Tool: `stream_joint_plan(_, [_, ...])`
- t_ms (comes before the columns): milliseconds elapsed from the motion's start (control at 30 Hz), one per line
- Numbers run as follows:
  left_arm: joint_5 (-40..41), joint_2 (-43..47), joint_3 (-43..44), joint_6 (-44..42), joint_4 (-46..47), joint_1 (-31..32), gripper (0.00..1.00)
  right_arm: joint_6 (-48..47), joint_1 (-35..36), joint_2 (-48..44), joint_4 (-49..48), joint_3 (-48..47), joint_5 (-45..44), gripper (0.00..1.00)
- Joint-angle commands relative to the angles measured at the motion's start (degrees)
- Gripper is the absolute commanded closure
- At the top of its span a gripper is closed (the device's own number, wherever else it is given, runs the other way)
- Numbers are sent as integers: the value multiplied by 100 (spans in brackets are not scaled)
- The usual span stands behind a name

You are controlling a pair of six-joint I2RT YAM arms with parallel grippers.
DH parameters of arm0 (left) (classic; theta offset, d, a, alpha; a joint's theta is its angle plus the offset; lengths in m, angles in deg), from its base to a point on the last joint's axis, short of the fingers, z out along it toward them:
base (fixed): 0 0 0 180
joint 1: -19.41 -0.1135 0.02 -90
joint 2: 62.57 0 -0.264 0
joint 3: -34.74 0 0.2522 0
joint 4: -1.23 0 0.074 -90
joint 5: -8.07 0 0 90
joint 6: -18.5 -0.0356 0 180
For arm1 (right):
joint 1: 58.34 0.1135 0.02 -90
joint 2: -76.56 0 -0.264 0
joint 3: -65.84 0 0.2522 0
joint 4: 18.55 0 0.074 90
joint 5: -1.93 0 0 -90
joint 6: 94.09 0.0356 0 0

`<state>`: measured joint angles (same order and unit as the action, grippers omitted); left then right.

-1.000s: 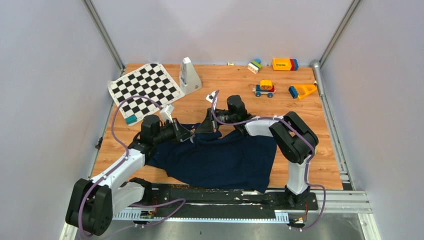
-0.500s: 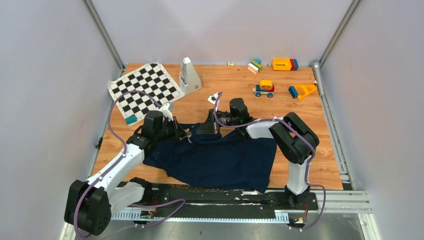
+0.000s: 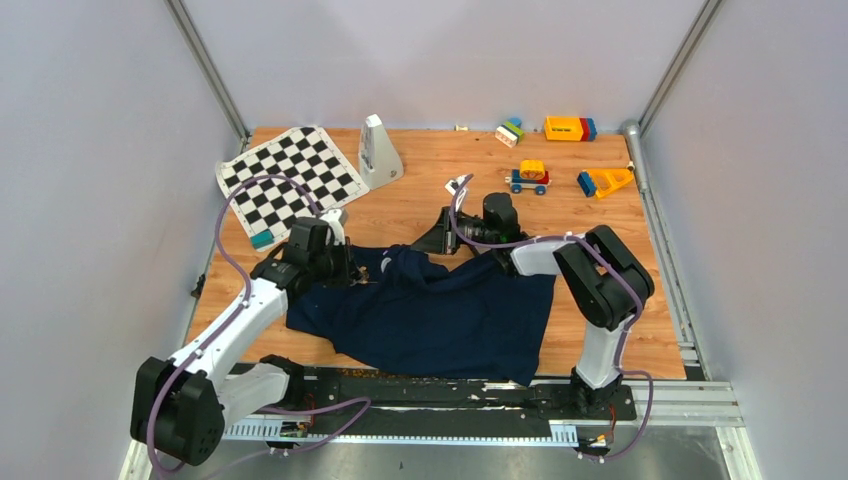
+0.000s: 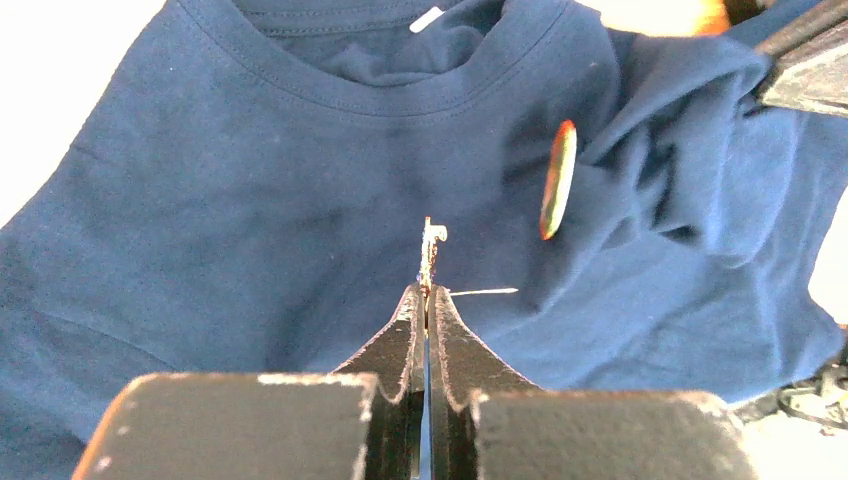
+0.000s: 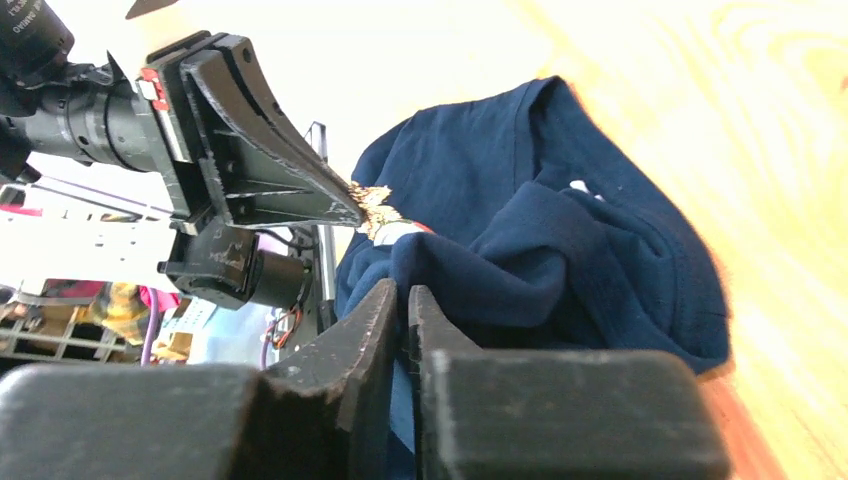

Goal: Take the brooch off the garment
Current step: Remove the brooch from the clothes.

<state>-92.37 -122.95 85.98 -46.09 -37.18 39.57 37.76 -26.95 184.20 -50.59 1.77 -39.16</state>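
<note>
Though we cannot tell if our right gripper (image 5: pixel 402 293) grips, our left gripper (image 4: pixel 427 293) clamps the brooch (image 4: pixel 432 245) — garment (image 4: pixel 250 180) just beyond.

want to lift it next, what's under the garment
Only the wooden table shows around the garment. Anything beneath the cloth is covered and cannot be seen.

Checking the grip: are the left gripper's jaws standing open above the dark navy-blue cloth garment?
No, the left gripper is shut on the small golden brooch.
</note>
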Motion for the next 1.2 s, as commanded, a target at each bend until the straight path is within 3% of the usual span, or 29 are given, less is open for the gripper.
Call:
stream_joint_plan(0, [-681, 291, 506, 24, -113, -421, 100, -389, -29, -530, 149, 57, -442, 84])
stream_joint_plan(133, [-1836, 361, 641, 94, -23, -923, 100, -526, -28, -838, 84, 228, -532, 55])
stream_joint_plan(200, [-2144, 406, 721, 170, -29, -1027, 100, -610, -21, -1010, 62, 306, -524, 36])
stream_joint_plan(233, [-2255, 432, 732, 208, 26, -1038, 100, -642, -12, -1102, 17, 344, -492, 31])
stream_joint_plan(433, [-3688, 626, 638, 1147, 836, -1058, 100, -1016, 188, -1644, -442, 583, 2, 31])
stream_joint_plan(567, [-4163, 816, 357, 1829, 1661, -1054, 100, -1141, 308, -1746, -618, 599, 331, 33])
stream_joint_plan(700, [-4415, 939, 143, 2182, 2169, -1058, 100, -1667, 560, -1882, -110, 473, 175, 32])
stream_joint_plan(900, [-4640, 907, -131, 2523, 2797, -1058, 100, -2421, 1019, -2010, 681, 261, -339, 23])
stream_joint_plan(1167, [-4785, 905, -344, 2658, 3152, -1045, 100, -2326, 1086, -1871, 792, 120, -432, 22])
